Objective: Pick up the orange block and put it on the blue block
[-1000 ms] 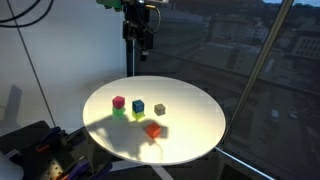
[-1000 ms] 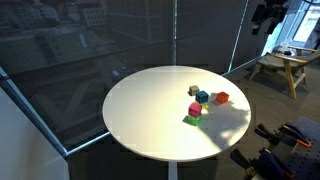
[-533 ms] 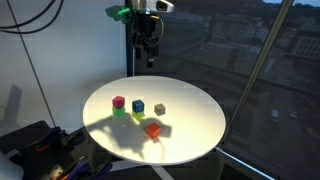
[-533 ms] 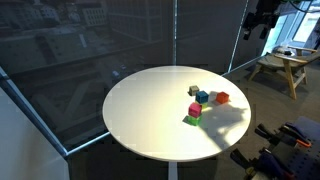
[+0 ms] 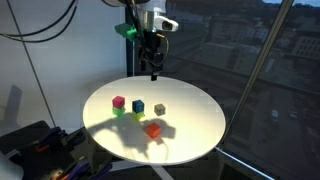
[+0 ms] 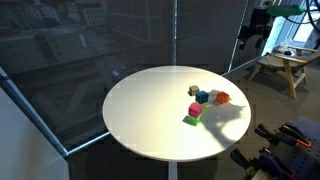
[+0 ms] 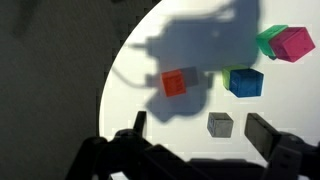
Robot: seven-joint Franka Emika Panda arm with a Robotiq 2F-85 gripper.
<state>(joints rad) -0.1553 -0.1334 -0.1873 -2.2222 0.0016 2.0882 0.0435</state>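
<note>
My claw point(image 5: 154, 68) has come lower over the round white table point(image 5: 196, 128) beside dark windows, jaws apart and empty. The orange block point(image 5: 153, 130) sits alone near the blue block point(image 5: 138, 106), with a grey cube point(image 5: 160, 108) and a pink cube point(image 5: 119, 101) close by.

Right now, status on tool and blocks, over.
Tool open, empty, high over table. Orange block on table, ungrasped, apart from blue block. Grey block close by, not between them.
</note>
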